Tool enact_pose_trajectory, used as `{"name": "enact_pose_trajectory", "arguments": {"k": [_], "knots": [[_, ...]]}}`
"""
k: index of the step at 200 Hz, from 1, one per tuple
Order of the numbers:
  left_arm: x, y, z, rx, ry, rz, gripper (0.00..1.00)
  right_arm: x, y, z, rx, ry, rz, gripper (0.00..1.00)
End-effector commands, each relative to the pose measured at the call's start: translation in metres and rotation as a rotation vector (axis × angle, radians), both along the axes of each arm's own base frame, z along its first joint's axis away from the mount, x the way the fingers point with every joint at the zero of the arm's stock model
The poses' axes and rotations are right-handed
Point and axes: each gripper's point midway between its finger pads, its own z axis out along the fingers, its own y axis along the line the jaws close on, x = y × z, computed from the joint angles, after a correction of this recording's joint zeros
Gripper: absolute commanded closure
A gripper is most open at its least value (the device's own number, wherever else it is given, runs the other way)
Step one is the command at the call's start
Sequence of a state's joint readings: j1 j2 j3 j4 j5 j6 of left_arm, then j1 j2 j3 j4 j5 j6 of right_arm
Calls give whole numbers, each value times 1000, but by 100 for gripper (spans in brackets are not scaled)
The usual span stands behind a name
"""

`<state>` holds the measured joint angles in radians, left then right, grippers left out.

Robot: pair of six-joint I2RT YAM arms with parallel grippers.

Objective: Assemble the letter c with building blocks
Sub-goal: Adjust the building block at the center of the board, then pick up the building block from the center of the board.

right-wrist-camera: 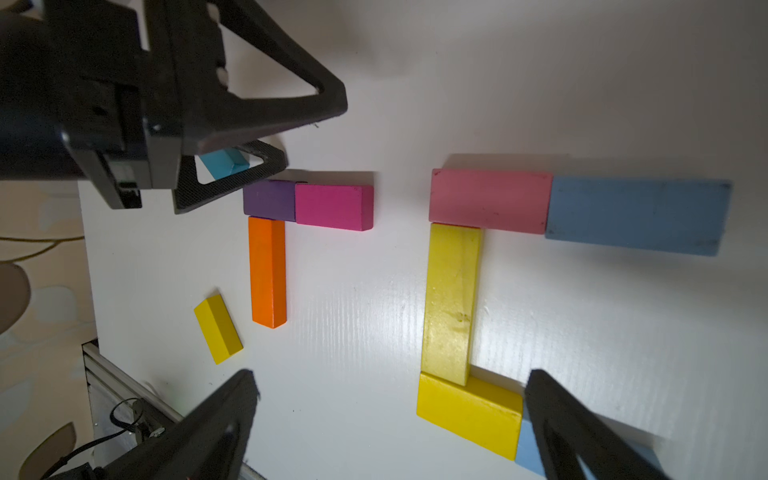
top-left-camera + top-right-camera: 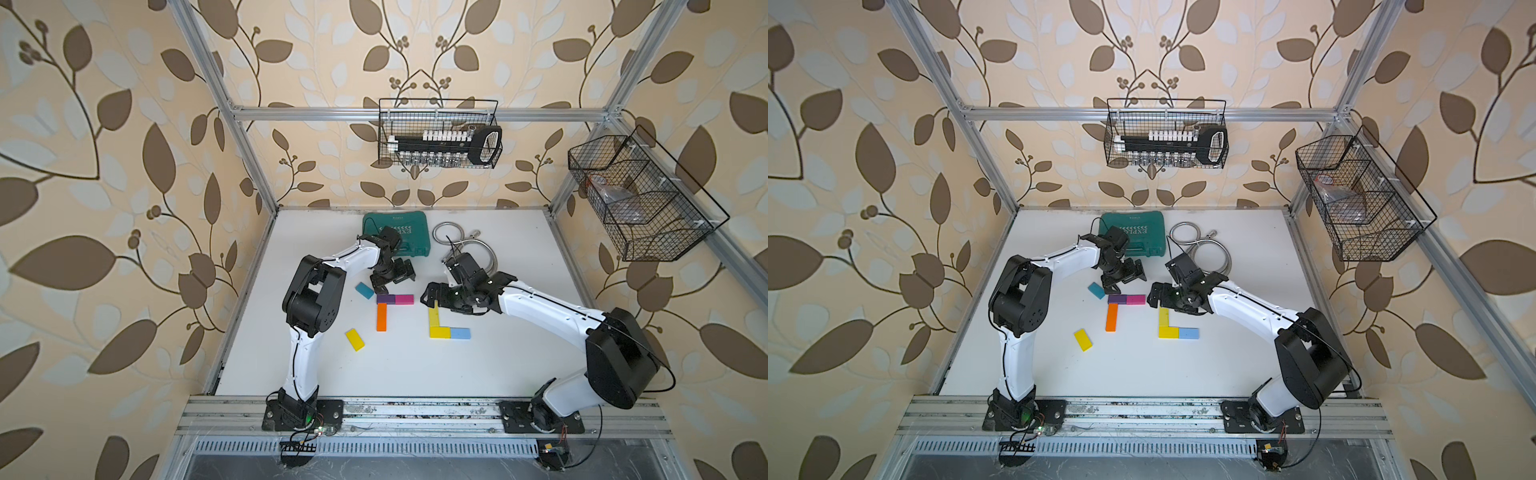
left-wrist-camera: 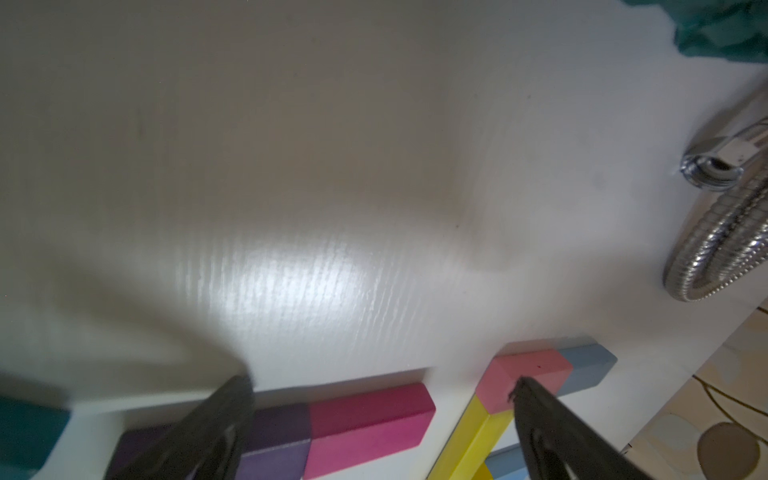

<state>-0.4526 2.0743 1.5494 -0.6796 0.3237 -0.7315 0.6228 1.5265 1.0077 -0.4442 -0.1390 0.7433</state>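
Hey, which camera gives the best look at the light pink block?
The right wrist view: the light pink block lies whole and unobstructed, end to end with a blue block. The left wrist view shows it partly behind a black finger. In both top views the right gripper covers it.

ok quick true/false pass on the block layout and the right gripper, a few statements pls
1. The orange block butts against the purple block, making a corner. True.
2. The right gripper is shut on a yellow block. False: its jaws stand wide open with nothing between them.
3. The loose yellow block lies apart from every other block. True.
4. The teal block sits on top of the orange block. False: it lies flat on the table, up by the purple block's end.
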Motion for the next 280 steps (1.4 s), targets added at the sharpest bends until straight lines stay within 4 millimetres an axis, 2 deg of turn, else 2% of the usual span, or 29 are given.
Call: {"name": "enact_pose_trajectory", "arguments": {"k": [1,16,33,54,83,122,152,157,163,210,280], "knots": [[19,-4,25,19,-77,-14,1,-3,9,1,-2,-11,42,1],[27,-2,46,14,-118,-11,1,-7,17,7,-11,-43,88,1],[32,12,69,5,-156,17,1,-15,29,14,-39,-79,158,1],[32,45,94,-8,-192,88,1,-30,59,23,-38,-115,284,2],[17,102,117,-20,-212,199,1,-50,105,26,-55,-123,442,4],[-13,178,126,-43,-217,368,1,-75,170,10,-100,-79,645,12],[-34,220,120,-53,-207,478,1,-81,201,-12,-190,-56,716,18],[-36,224,115,-55,-195,491,1,-82,204,-16,-204,-52,720,19],[-40,227,122,-69,-220,502,1,-81,207,-21,-220,-49,722,19],[-46,244,108,-96,-189,558,1,-77,222,-50,-297,-39,740,27],[-44,263,105,-116,-186,620,1,-77,234,-75,-358,-32,775,30]]}}
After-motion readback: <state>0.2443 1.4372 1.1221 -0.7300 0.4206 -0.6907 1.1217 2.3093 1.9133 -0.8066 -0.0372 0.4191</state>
